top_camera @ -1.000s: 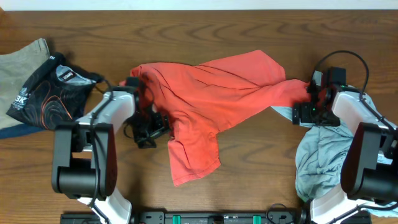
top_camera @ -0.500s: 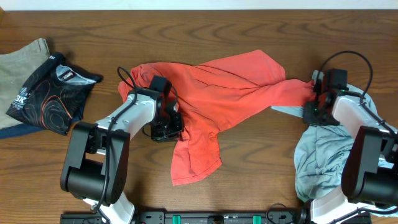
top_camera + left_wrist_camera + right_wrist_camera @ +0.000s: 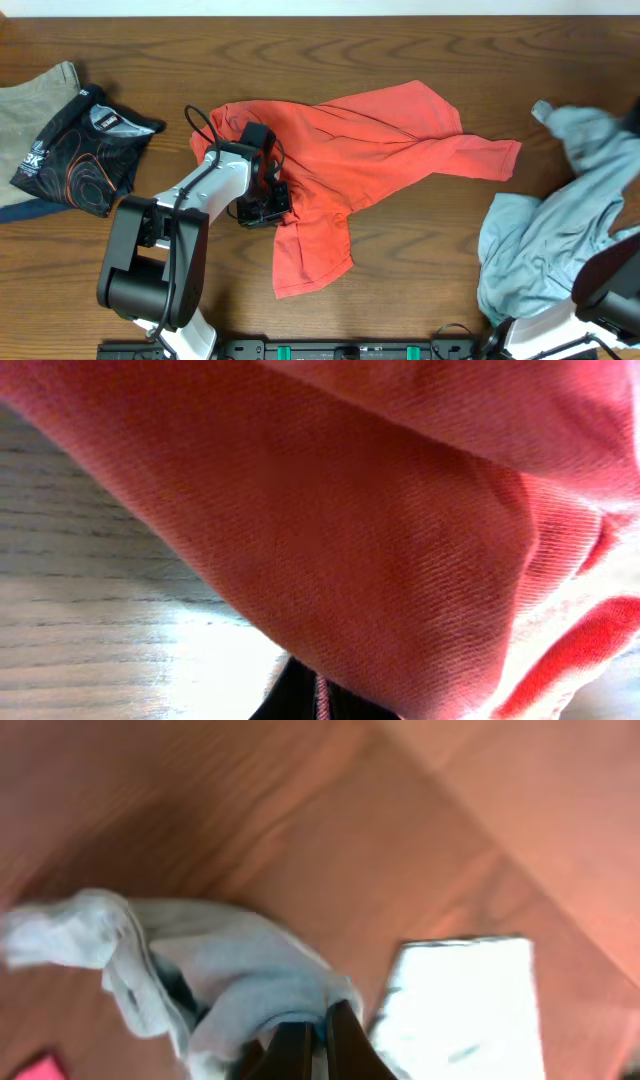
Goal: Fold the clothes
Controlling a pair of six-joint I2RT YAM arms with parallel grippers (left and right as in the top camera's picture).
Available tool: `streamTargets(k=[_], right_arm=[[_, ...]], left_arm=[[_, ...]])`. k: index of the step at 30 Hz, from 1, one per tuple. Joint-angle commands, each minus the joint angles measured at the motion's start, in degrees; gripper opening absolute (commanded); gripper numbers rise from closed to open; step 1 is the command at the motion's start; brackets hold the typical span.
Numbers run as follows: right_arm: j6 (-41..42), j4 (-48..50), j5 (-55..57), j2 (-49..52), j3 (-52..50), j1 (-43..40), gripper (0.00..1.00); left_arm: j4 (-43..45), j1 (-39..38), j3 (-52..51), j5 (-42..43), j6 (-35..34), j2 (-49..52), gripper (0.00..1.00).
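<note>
Left claw (image 3: 268,205) is pinched shut on the coral-red tee (image 3: 370,140) at its left edge. It sprawls rightward across the bench (image 3: 420,260), long axis left-right. Right claw (image 3: 318,1032) grips the grey-blue tee (image 3: 560,220), well apart, so your left arm is nearer.

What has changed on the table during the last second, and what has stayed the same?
The left gripper moved right onto the edge of the coral-red T-shirt and closed on it. The right gripper closed on the grey-blue T-shirt and pulled it up and away to the right. The black patterned garment and the beige garment stayed in place.
</note>
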Motion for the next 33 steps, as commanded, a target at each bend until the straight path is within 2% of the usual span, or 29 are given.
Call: streamTargets(k=[1, 2, 3, 4, 5, 7, 9, 15, 17, 19, 21, 27, 33], right_arm=[[4.9, -1.8, -2.4, -0.4, 2.1, -3.9, 0.32], [4.9, -1.9, -7.0, -0.3, 2.1, -4.7, 0.48], [4.8, -2.1, -11.6, -0.3, 2.1, -5.2, 0.57], [4.1, -2.3, -17.4, -0.3, 2.1, -5.6, 0.64], [2.3, -2.5, -23.5, -0.3, 2.0, -5.6, 0.65], [-2.5, -2.9, -34.8, -0.3, 2.0, -5.1, 0.64], [-5.7, -4.6, -40.7, -0.3, 2.0, -3.7, 0.63], [-10.2, -12.0, -39.2, -0.3, -0.3, 3.9, 0.61], [-10.2, -16.4, -38.2, -0.3, -2.3, 6.5, 0.55], [-10.1, -20.3, -36.2, -0.3, -5.1, 8.7, 0.44], [-10.1, -22.0, -34.3, -0.3, -8.7, 10.3, 0.42], [-7.5, -20.3, -33.3, -0.3, -23.1, 11.7, 0.42], [-6.2, -13.2, -32.7, -0.3, -36.0, 11.5, 0.44]], left_arm=[[-0.3, 0.2, -0.3, -1.2, -0.5, 0.1, 0.06], [-0.3, 0.2, -0.3, -1.2, -0.5, 0.1, 0.06], [-0.3, 0.2, -0.3, -1.2, -0.5, 0.1, 0.06], [-0.3, 0.2, -0.3, -1.2, -0.5, 0.1, 0.06], [-0.3, 0.2, -0.3, -1.2, -0.5, 0.1, 0.06], [-0.3, 0.2, -0.3, -1.2, -0.5, 0.1, 0.06], [-0.3, 0.2, -0.3, -1.2, -0.5, 0.1, 0.07], [-0.3, 0.2, -0.3, -1.2, -0.5, 0.1, 0.06], [-0.3, 0.2, -0.3, -1.2, -0.5, 0.1, 0.06], [-0.3, 0.2, -0.3, -1.1, -0.5, 0.1, 0.06], [-0.3, 0.2, -0.3, -1.1, -0.5, 0.1, 0.06], [-0.3, 0.2, -0.3, -1.1, -0.5, 0.1, 0.06], [-0.3, 0.2, -0.3, -1.1, -0.5, 0.1, 0.06]])
